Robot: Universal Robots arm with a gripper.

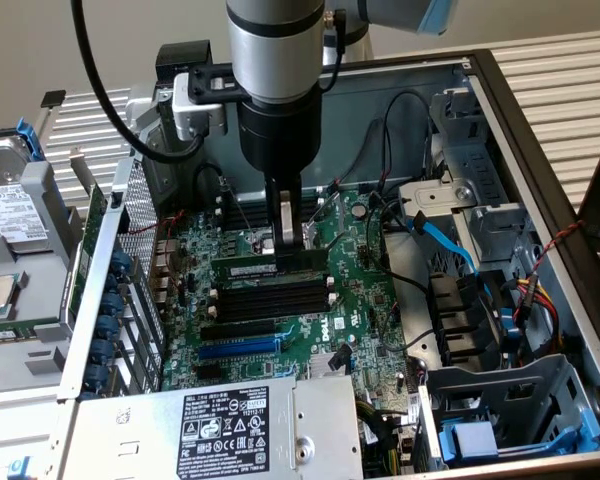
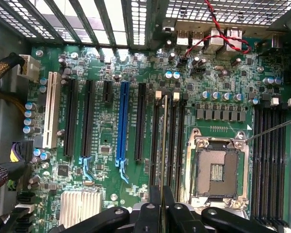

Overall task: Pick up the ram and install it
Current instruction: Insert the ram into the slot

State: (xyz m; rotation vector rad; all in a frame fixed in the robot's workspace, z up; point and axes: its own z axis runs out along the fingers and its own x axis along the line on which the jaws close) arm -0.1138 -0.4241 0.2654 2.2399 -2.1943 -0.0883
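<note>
My hand (image 1: pixel 288 238) is closed down narrow on the ram (image 1: pixel 242 268), pinching the thin board across its faces from above. In the wrist view the fingertips (image 2: pixel 155 213) meet on its upper edge and the ram (image 2: pixel 163 141) runs straight away from the hand (image 2: pixel 162 206) as a fine edge-on line. So the task's thing is not off to any side: it hangs directly under the hand, on edge. Its long axis goes across the exterior view from left to right, parallel to the empty black memory slots (image 1: pixel 270 300). In that view the stick sits at the far side of that bank, on the side away from the blue expansion slot (image 1: pixel 238 349), with more of its green length showing toward the exterior view's left of the fingers. Looking along the wrist view, the edge lines up with the row of black slots (image 2: pixel 177 145) just beside the open processor socket (image 2: pixel 216 170), and the blue slot (image 2: pixel 122 121) lies further off on the other side. I judge the ram is right at slot level, but I cannot tell whether it is resting in a slot or just above one, nor whether the end latches have caught. Around all this is the green motherboard (image 1: pixel 360 290) inside the open computer case (image 1: pixel 540 170).
</note>
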